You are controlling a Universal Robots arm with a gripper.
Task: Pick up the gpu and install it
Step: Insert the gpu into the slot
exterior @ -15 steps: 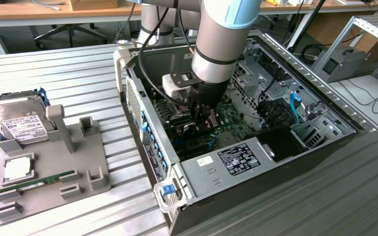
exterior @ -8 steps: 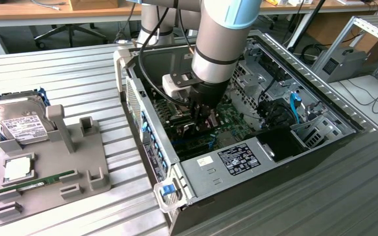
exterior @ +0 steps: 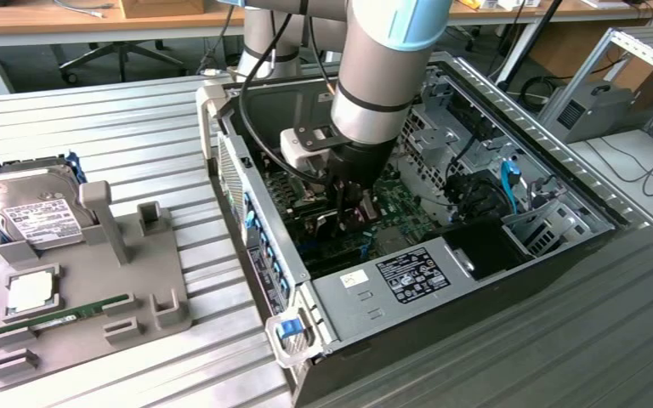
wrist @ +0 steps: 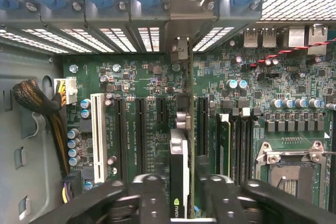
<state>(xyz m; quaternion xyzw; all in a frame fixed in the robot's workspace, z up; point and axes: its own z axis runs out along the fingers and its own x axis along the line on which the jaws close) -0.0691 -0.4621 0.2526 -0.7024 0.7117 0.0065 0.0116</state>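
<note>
Down inside the open computer case (exterior: 599, 223), the gripper (wrist: 181, 195) stands with its two black fingers (wrist: 149, 195) set either side of the gpu (wrist: 179, 156); whether they clamp it or have slackened I cannot tell. The card stands on edge over a motherboard (wrist: 131, 77) slot, its bracket toward the rear openings, seemingly lined up for seating.

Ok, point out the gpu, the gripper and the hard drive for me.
gpu (wrist: 179, 177), wrist view, edge of its black cooler.
gripper (wrist: 181, 195), wrist view, midway between its fingertips.
hard drive (exterior: 41, 217), exterior view, its white label.
</note>
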